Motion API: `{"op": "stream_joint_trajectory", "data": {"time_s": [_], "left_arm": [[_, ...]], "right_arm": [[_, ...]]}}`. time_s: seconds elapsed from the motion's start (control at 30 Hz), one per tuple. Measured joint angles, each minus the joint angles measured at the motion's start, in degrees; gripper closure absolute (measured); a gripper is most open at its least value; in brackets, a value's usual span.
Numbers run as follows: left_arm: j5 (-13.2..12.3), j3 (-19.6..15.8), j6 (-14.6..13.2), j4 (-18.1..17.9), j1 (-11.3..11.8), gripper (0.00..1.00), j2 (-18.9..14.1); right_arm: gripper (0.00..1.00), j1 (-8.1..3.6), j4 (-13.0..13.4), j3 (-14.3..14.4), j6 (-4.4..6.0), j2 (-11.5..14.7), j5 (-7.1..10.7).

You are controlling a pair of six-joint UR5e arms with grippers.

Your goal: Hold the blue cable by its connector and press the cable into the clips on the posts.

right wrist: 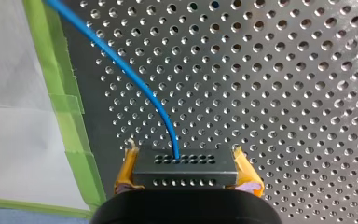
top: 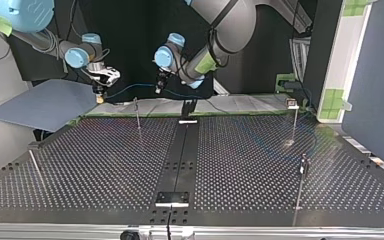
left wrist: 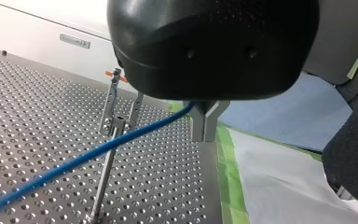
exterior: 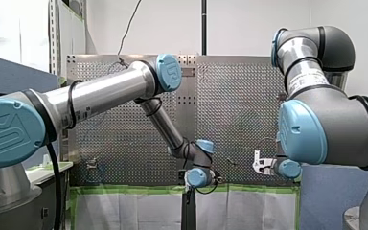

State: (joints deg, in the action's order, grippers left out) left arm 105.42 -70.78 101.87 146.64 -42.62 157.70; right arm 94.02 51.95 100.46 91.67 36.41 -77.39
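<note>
**Front view:** my left arm [exterior: 100,93] comes in from the left and bends down over the mid tabletop [exterior: 239,110]. Its wrist hides the left pincer, so can't tell the grip here. The right pincer [exterior: 258,165] shows as a pale piece just off my right arm's [exterior: 326,124] wrist, too small to read. Blue cable not made out in this view.

**Top view:** right pincer [top: 100,94] hangs by the tabletop's far edge, w/ a yellow pad at its tip. The blue cable [top: 130,87] runs from it across to the left pincer [top: 158,89], sagging a little btwn the two, then carries on past the left pincer. A thin post [top: 138,116] stands btwn the two pincers, and the cable passes above its top.

**Left wrist view:** left pincer [left wrist: 204,116] is closed. Its metal fingers [left wrist: 206,128] pinch the blue cable, which leaves them and runs away low over the tabletop. Ahead of the pincer stands the post w/ a clip [left wrist: 116,122] at its top. The cable crosses the post just under the clip; can't tell if they touch. Green tape [left wrist: 228,154] edges the tabletop beside the pincer.

**Right wrist view:** right pincer [right wrist: 184,161] is clamped tight on the connector [right wrist: 185,170], a black block w/ rows of small holes. The yellow pads [right wrist: 129,168] press on both its sides. The cable leaves the connector's front face midway btwn the fingers, then curves ahead and off to one side toward the green tape.
</note>
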Motion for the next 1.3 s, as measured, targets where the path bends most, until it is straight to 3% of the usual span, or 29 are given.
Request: {"op": "stream_joint_trajectory", "data": {"time_s": [0.3,0.77,1.3], "left_arm": [[0.54,1.59,0.17,1.37,-0.46,0.97,-0.29],[0.34,5.53,0.21,4.28,-0.77,0.97,-0.44],[-1.88,7.89,5.92,3.35,1.18,0.97,0.22]], "right_arm": [[1.00,-1.56,-0.16,-1.19,1.42,-0.02,1.16],[1.00,-2.59,-1.47,-3.48,1.88,-0.09,1.76],[1.00,-2.62,-1.56,-4.66,2.17,-0.26,1.87]]}}
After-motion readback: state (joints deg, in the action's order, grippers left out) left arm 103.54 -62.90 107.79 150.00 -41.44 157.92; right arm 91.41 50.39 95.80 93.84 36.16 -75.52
